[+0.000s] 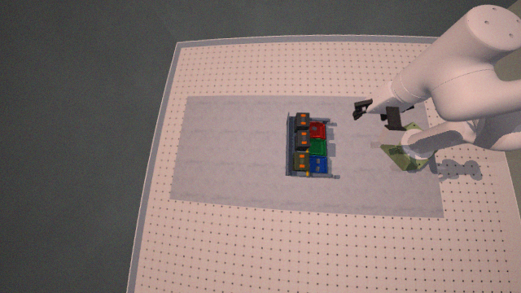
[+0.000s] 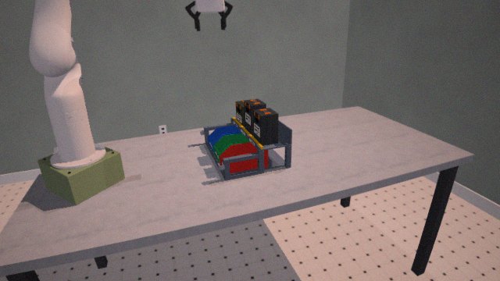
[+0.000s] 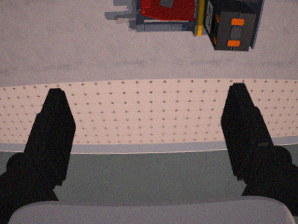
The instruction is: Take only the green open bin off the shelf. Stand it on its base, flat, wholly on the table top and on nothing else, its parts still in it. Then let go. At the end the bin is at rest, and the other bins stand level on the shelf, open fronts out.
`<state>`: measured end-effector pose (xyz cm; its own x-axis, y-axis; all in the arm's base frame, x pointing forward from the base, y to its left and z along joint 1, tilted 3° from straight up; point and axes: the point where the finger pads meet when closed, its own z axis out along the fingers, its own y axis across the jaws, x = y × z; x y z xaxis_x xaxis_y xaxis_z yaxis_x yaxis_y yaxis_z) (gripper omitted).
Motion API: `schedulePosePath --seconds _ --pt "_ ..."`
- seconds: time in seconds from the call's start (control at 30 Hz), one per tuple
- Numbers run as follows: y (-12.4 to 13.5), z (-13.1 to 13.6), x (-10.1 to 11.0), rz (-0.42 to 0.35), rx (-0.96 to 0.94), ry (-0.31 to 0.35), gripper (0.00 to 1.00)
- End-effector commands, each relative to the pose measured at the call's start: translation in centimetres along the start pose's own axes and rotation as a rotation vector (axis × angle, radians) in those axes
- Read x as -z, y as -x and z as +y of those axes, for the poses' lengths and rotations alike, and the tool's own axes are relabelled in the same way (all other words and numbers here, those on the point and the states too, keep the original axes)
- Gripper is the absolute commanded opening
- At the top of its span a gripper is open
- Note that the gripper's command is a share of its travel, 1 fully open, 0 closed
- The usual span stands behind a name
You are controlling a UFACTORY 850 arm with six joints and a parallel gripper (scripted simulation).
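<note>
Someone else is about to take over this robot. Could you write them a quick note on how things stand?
End effector: open, holding nothing, raised well above the table.
Green bin: in the shelf's lower row, between the red bin and the blue bin.
Done: no part of the move; the green bin is on the shelf.
Left: grip it, take it out alone, stand it flat on the table with its parts inside, let go. Keep the other bins level.
</note>
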<state>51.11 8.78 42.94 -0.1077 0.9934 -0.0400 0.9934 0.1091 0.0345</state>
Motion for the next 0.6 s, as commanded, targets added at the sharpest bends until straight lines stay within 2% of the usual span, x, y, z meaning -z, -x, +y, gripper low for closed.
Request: schedulePosePath --seconds 0.0,0.57 --pt "-0.11 -0.11 0.09 0.000 0.000 0.002 1.00" --pt "-0.40 -0.52 0.09 0.000 0.000 0.002 1.00"
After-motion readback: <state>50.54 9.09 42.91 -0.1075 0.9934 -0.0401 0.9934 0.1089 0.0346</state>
